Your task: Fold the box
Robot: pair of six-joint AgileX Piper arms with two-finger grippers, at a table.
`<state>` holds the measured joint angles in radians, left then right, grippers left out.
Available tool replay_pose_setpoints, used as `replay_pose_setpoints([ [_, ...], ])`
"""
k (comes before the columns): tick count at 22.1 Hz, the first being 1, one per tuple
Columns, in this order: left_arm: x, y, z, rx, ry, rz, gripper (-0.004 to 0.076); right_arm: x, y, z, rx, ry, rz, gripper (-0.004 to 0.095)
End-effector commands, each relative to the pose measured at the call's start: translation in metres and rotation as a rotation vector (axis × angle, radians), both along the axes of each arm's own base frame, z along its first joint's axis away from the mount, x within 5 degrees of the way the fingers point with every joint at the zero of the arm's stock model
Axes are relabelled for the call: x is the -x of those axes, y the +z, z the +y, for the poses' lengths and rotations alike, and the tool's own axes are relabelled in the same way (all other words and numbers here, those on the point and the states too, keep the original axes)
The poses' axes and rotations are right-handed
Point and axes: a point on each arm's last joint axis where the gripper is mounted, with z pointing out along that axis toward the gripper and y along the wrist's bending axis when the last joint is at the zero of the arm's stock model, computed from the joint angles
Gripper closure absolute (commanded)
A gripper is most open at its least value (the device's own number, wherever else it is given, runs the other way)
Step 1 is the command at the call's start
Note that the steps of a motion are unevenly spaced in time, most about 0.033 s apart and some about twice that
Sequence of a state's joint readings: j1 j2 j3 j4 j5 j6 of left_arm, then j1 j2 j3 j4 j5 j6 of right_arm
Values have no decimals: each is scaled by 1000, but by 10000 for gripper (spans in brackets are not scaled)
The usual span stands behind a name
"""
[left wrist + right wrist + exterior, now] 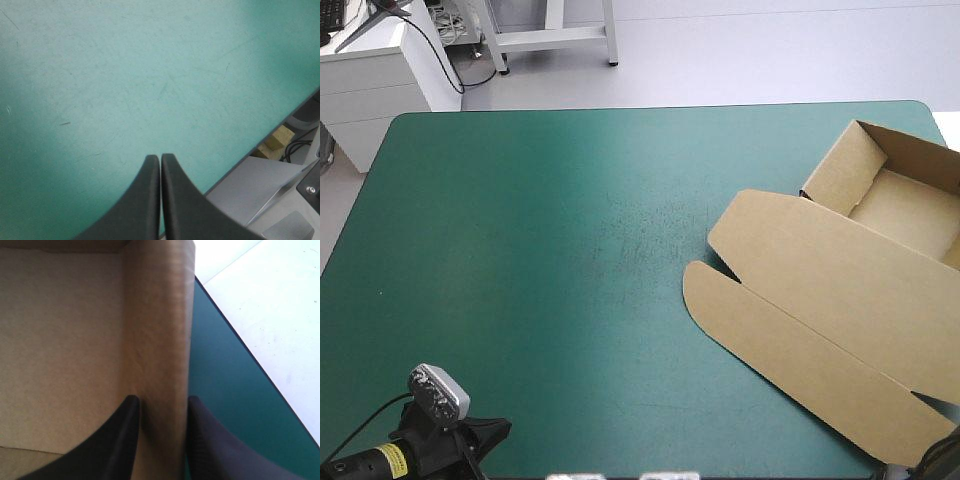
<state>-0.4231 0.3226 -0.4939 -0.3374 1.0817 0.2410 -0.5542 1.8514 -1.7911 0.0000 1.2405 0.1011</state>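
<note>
Left gripper: fingers pressed together in one arch, holding nothing. It hangs over bare teal-green cover by the table's near left corner, well apart from the work.

The box lies at the table's right side. Its tray is open toward the far right and its lid lies flat toward the near edge.

Right gripper: open astride the tray's side wall, one finger inside the tray and the other outside over the cover. The table's right edge runs just beyond that wall.

Risks, as I judge them:
- Nothing steadies the box from the left, so any sideways pull may drag the whole box toward that edge.
- Lift by this wall alone and you may pull it out of its tuck.
- The flat lid may swing or crease.
</note>
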Motion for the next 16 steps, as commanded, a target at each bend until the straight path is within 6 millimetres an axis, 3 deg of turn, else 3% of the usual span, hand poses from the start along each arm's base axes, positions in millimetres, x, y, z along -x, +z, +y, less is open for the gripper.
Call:
replay_pose_setpoints([
  [1,-2,11,-3,61,7,-38,732,13,30,5,38,-10,-63,526],
  [10,-1,12,-5,90,-1,-25,732,15,36,8,42,25,-80,531],
  [14,-1,12,-6,102,-4,-20,732,30,64,21,98,121,-137,531],
  [16,-1,12,-6,102,-4,-20,732,39,80,29,96,113,-192,590],
])
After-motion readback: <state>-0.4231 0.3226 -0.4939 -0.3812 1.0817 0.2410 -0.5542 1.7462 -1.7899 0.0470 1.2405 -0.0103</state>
